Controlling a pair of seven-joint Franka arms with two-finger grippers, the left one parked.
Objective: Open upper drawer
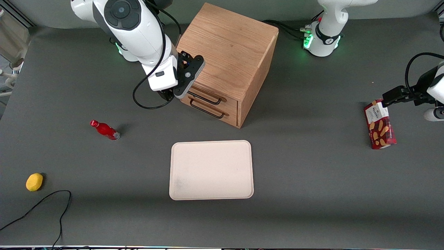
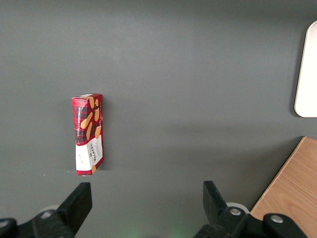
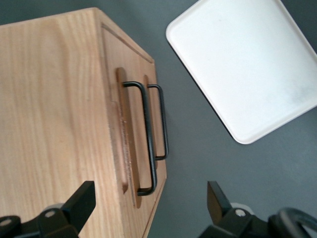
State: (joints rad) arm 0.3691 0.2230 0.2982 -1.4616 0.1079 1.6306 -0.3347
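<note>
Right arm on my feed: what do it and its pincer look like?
The right arm has glossy white shells with dark grey round joint caps and a green light at its base. A black cable loops down from the wrist. The pincer, close to the upper drawer, has a white body, a black camera bracket and black fingers.

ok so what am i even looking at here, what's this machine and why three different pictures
It is a robot arm on a table, ending in a two-fingered hand. One picture looks down at the table from the front; the other two come from cameras on the arms' wrists. The hand is open, holds nothing, and hangs just in front of a wooden cabinet, by the black handle of its upper drawer, which is shut. On the grey table lie a pale tray, nearer the front camera than the cabinet, a small red bottle standing upright and a yellow lemon-like thing toward the working arm's end, and a red biscuit box toward the parked arm's end.
</note>
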